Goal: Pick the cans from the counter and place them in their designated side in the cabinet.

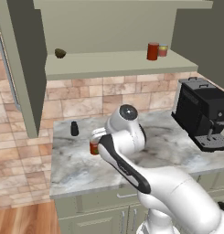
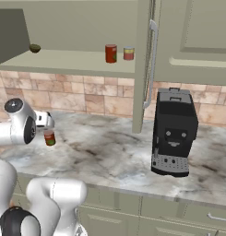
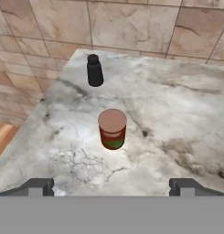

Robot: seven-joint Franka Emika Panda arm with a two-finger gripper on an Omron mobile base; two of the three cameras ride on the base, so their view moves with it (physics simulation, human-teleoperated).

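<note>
One red can with a green label and a pale top point(image 3: 112, 129) stands upright on the marble counter point(image 3: 177, 114), toward its left end point(image 1: 94, 147) point(image 2: 50, 137). My gripper point(image 3: 112, 187) hovers above and just short of it, open, with nothing between the fingers. From the right base view the gripper point(image 2: 47, 122) sits directly over the can. A second red can point(image 1: 152, 51) point(image 2: 111, 53) stands on the shelf of the olive-green cabinet point(image 1: 109, 64), right of centre.
A shorter red-and-yellowish can point(image 1: 163, 50) stands beside the shelf can. A small black bottle point(image 3: 94, 70) point(image 1: 74, 128) stands behind the counter can near the brick wall. A dark round item point(image 1: 60, 53) lies at the shelf's left. A black coffee machine point(image 1: 205, 114) point(image 2: 174, 131) occupies the counter's right.
</note>
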